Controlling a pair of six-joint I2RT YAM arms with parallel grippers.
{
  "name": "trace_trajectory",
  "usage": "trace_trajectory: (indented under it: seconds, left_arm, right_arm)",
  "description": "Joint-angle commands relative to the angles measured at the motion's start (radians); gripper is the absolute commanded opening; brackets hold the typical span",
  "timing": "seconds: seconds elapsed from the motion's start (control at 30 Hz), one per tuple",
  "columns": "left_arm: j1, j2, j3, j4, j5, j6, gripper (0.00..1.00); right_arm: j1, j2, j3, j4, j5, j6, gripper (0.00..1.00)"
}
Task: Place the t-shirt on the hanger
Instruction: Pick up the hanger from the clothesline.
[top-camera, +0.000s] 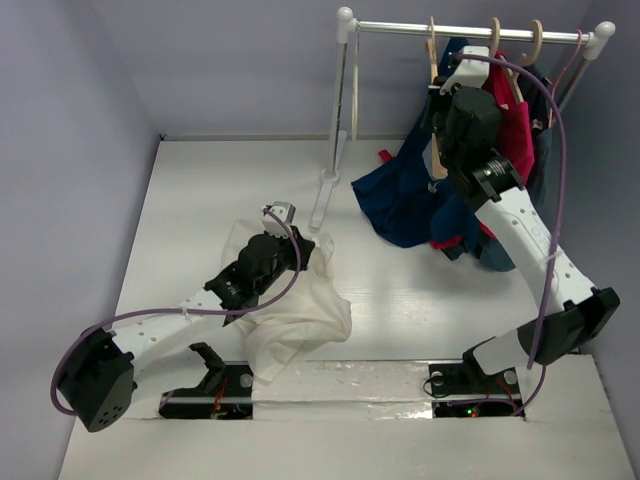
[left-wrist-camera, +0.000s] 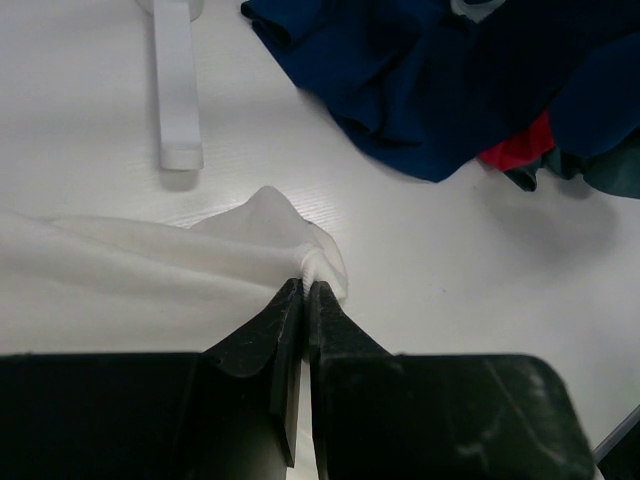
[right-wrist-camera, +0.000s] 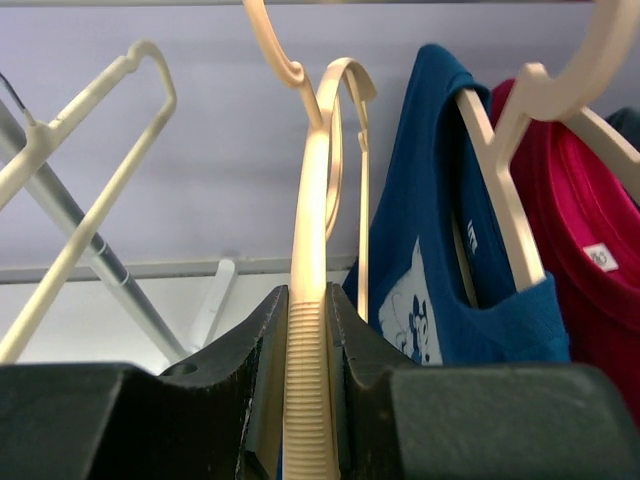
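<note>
The cream-white t-shirt (top-camera: 295, 315) lies bunched on the table at the left. My left gripper (top-camera: 312, 248) is shut on a fold of the t-shirt's edge (left-wrist-camera: 285, 235), seen pinched between the black fingertips in the left wrist view. The tan hanger (right-wrist-camera: 312, 290) hangs by its hook from the rail; its ribbed arm sits between the fingers of my right gripper (right-wrist-camera: 310, 300), which is shut on it. In the top view my right gripper (top-camera: 440, 105) is up at the rack, by the tan hanger (top-camera: 433, 55).
A white garment rack (top-camera: 470, 30) stands at the back right, its foot (top-camera: 322, 200) on the table. A navy shirt with a white print (top-camera: 405, 195) and a red shirt (top-camera: 515, 125) hang from it on other hangers. A thin pale hanger (right-wrist-camera: 90, 150) hangs left of the gripped one.
</note>
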Motion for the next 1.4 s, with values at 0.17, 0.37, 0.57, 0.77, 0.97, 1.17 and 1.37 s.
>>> trace_trajectory:
  seconds: [0.17,0.37,0.57,0.77,0.97,1.17,1.37]
  left_arm:
    - [0.003,-0.011,-0.003,0.057,0.007,0.001,0.00]
    - [0.003,-0.015,-0.003,0.058,0.007,0.001,0.00]
    - [0.003,-0.004,-0.002,0.060,0.008,0.000,0.00]
    - [0.003,-0.007,0.000,0.062,0.001,0.001,0.00]
    - [0.003,0.002,0.004,0.075,0.001,0.000,0.00]
    - [0.025,0.034,0.036,0.078,-0.001,-0.014,0.00]
    - [0.078,0.062,0.058,0.081,0.027,-0.043,0.00]
  right_arm:
    - [0.004,0.063,0.076,0.167,0.034,-0.051,0.00]
    - [0.004,-0.053,-0.109,0.400,-0.003,-0.012,0.00]
    - [0.004,-0.113,-0.197,0.450,-0.027,-0.002,0.00]
    - [0.004,-0.176,-0.300,0.405,-0.040,0.064,0.00]
    - [0.004,-0.285,-0.424,0.399,-0.093,0.101,0.00]
    - [0.004,-0.481,-0.567,0.227,-0.263,0.288,0.00]
    - [0.013,-0.707,-0.792,0.022,-0.532,0.478,0.00]
